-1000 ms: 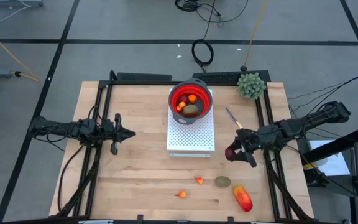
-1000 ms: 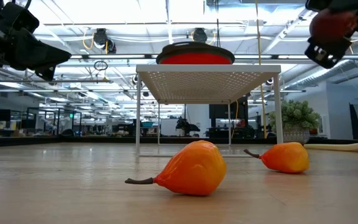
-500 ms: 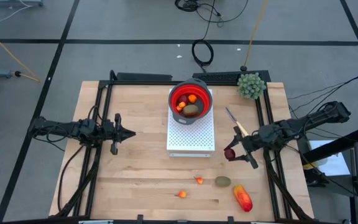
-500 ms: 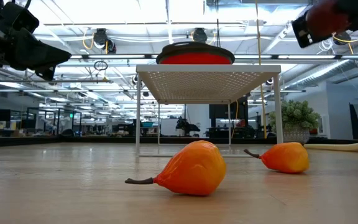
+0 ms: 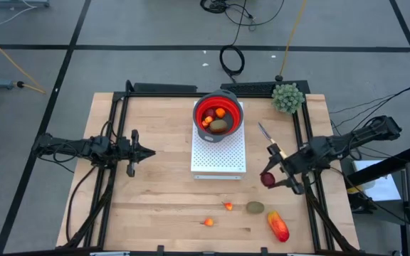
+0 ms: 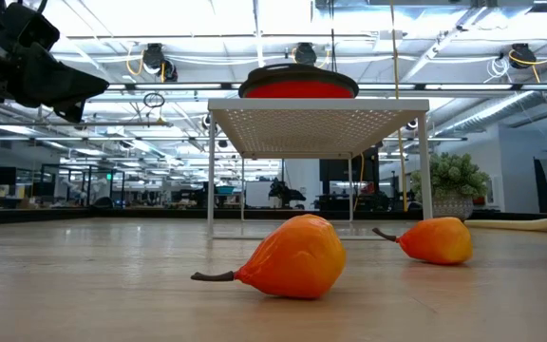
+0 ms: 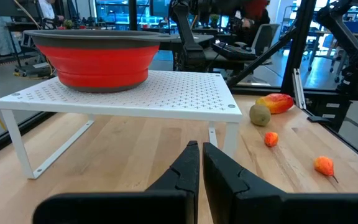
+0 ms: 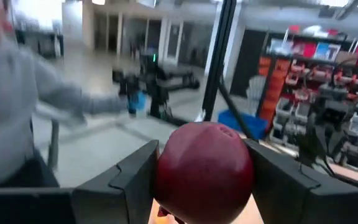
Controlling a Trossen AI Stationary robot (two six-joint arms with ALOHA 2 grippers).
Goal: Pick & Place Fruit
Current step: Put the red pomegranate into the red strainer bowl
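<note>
My right gripper is over the table's right part, shut on a dark-red ball fruit. Four more fruit lie near the front edge: two small orange pieces, a brown-green oval and a red-orange oblong. Several fruit sit in the red bowl, which stands on the white perforated rack. My left gripper waits shut, level, over the table's left part. My right gripper pinches the dark-red ball's two opposite sides between its two fingers. The fingers come about level from the table's right side. The ball is lifted clear of the table.
A green spiky ball plant stands at the far right corner, and a yellow-handled knife lies right of the rack. A person in a grey sleeve shows blurred beyond the table. Bare wood lies between the rack and my left gripper.
My right gripper has gone up with the dark-red ball, leaving the top of the low view. It has rolled about its own axis and tipped up toward level. The ball stays between the fingers.
</note>
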